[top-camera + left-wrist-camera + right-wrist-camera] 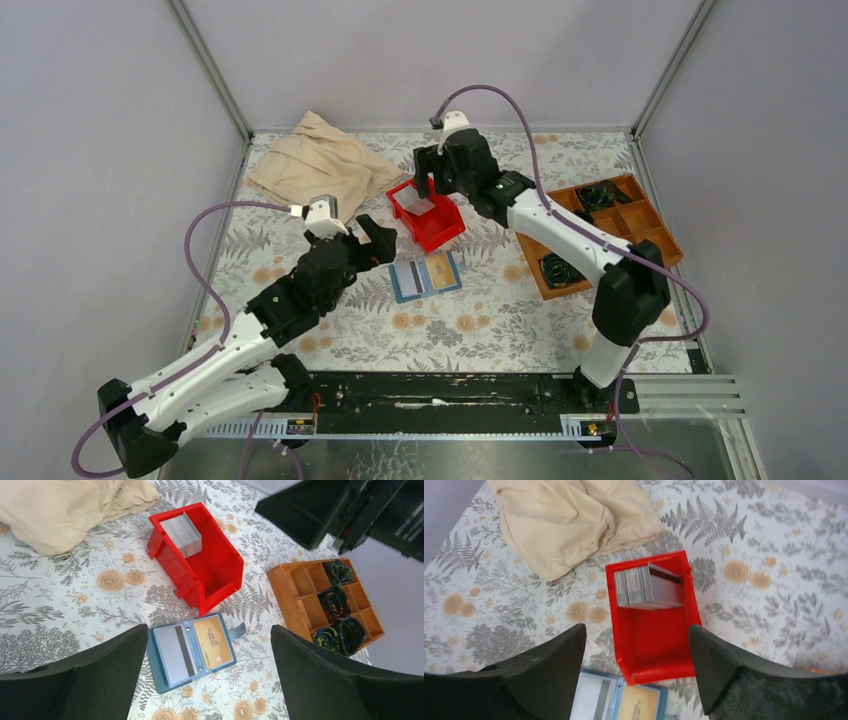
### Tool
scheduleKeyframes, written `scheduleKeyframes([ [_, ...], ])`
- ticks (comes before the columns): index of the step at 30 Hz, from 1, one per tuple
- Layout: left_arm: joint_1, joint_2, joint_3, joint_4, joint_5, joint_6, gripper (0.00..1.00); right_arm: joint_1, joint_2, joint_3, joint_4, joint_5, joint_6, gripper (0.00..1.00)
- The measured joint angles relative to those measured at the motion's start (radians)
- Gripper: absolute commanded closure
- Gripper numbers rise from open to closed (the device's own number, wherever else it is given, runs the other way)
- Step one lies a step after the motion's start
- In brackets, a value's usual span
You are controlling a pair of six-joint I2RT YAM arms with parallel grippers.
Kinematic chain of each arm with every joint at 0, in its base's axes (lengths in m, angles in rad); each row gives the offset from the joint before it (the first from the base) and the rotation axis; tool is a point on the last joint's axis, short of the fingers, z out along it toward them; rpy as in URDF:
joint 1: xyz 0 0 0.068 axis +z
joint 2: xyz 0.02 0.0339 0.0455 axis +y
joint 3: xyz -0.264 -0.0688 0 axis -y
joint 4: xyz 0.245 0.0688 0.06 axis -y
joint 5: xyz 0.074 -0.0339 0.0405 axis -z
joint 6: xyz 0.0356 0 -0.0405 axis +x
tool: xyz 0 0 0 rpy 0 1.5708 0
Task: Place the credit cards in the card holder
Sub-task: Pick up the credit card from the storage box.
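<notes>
Right gripper (636, 626), fingers wide and empty, hangs directly over credit cards (639, 585) stacked upright at rear of red bin (654, 645); left gripper (210, 630), likewise wide, to left of open card holder (162, 677) on bench (480, 330).

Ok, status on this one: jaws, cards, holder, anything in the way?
Both jaws open, empty. Card holder open flat, two cards inside; credit cards stacked in red bin. Nothing in the way.

white arms (215, 362), black claws (378, 240), purple cables (487, 88).
</notes>
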Motion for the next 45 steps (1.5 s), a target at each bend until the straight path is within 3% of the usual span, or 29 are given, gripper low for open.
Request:
scheduleKeyframes([
  [6, 0.054, 0.055, -0.016, 0.008, 0.018, -0.007, 0.00, 0.000, 0.163, 0.177, -0.010, -0.044, -0.069, 0.08],
  [19, 0.278, 0.284, 0.053, -0.006, 0.159, -0.004, 0.06, -0.011, 0.420, 0.338, -0.129, -0.071, -0.121, 0.20],
  [31, 0.323, 0.353, 0.054, -0.003, 0.228, -0.003, 0.06, -0.078, 0.557, 0.497, -0.170, -0.176, -0.099, 0.26],
  [45, 0.354, 0.434, 0.056, 0.037, 0.264, -0.003, 0.09, -0.086, 0.630, 0.522, -0.188, -0.297, -0.045, 0.32],
])
